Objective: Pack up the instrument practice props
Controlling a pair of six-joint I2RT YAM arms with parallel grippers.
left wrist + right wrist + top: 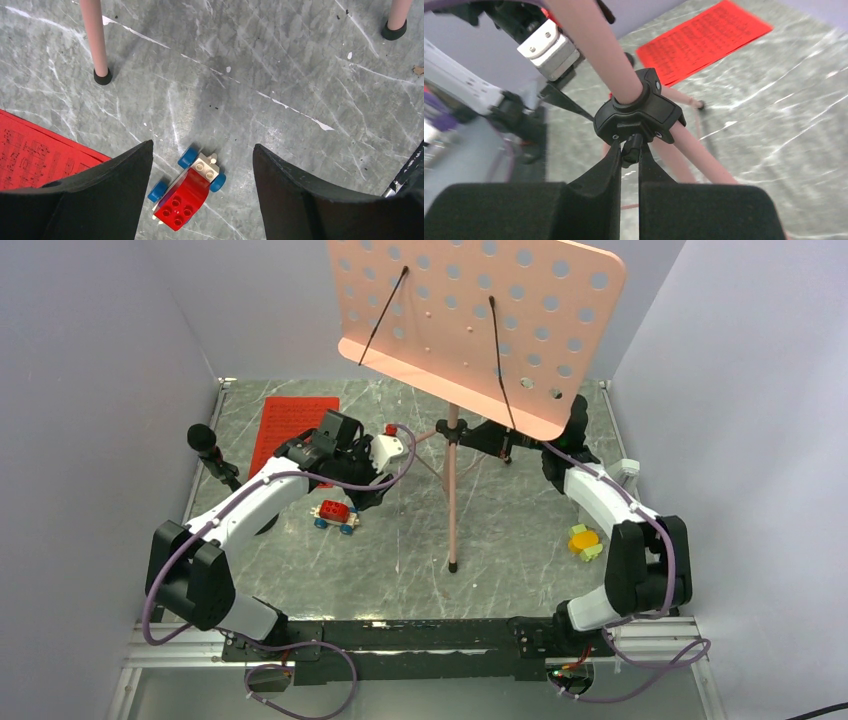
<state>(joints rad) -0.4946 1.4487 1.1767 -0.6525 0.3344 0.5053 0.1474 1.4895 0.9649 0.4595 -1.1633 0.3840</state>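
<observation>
My right gripper (629,147) pinches the hub knob (633,140) of the music stand (478,315), likely to free its legs for folding; my left gripper (202,146) hangs wide, empty.

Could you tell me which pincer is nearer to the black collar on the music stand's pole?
Right. The right pincer is shut on the knob of the black collar; the left pincer hangs open over the red toy car, away from it.

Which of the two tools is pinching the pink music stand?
The right tool, shut on the little black knob on the music stand. The left tool stands wide open above the toy car, gripping nothing.
</observation>
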